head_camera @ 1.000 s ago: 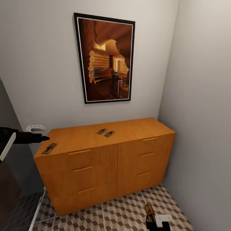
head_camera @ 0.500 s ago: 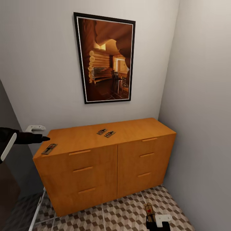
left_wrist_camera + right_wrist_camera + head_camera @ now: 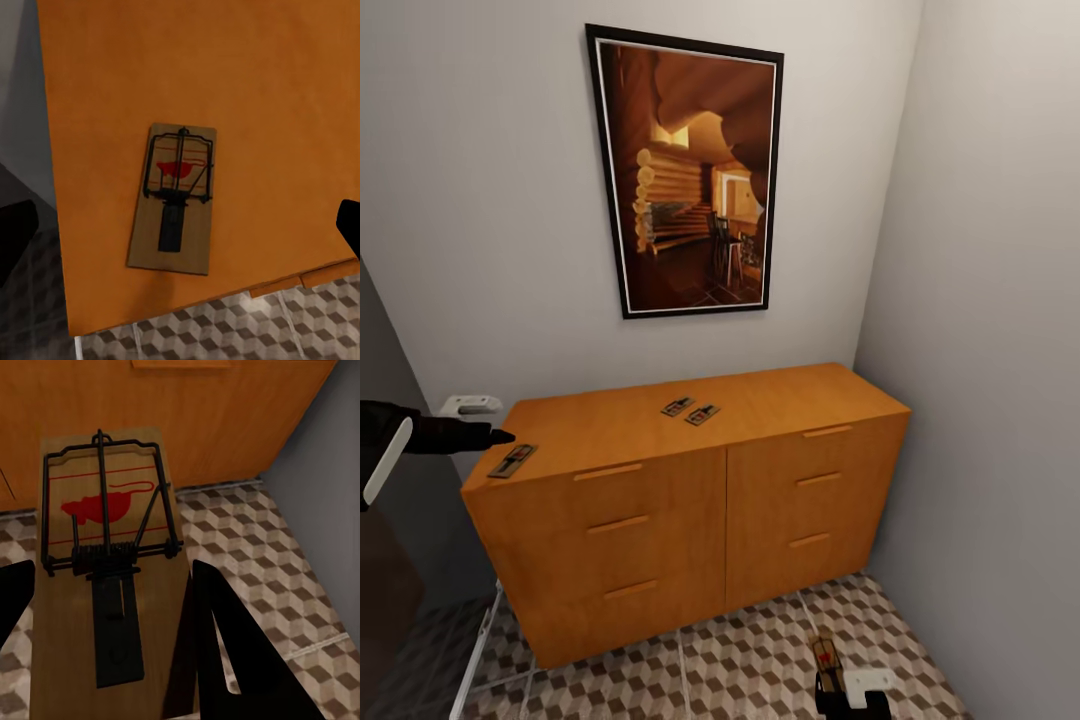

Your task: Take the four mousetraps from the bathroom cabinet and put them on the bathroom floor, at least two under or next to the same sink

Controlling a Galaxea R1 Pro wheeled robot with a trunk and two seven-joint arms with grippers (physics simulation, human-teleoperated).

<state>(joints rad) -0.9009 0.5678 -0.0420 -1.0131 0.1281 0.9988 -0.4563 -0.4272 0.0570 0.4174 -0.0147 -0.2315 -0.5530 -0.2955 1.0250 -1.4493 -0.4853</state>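
Four traps are in play, and one of them is nearest me: a mousetrap (image 3: 105,562) clamped between the fingers of the right gripper (image 3: 848,690), held well above the bathroom floor (image 3: 740,670) just in front of the cabinet (image 3: 690,520). In the right wrist view the board sits squarely between the two dark fingers, wire bar and red mark facing up, with the cube-patterned tiles well below it. My guess is that this one is mid-delivery and wants setting down flat on the tiles; no sink shows from where I stand, so whether this is a good spot I cannot say.

Farther back, on the cabinet's top at its left end, lies a second mousetrap (image 3: 513,461). The left gripper (image 3: 500,434) hovers just beside it, fingers spread wide and holding nothing; its own camera looks straight down on that board near the edge. I'd judge it is lined up for the next pick: lower, straddle the board, close.

Farthest off, a pair of traps (image 3: 690,410) rests side by side near the middle of the top, untouched.
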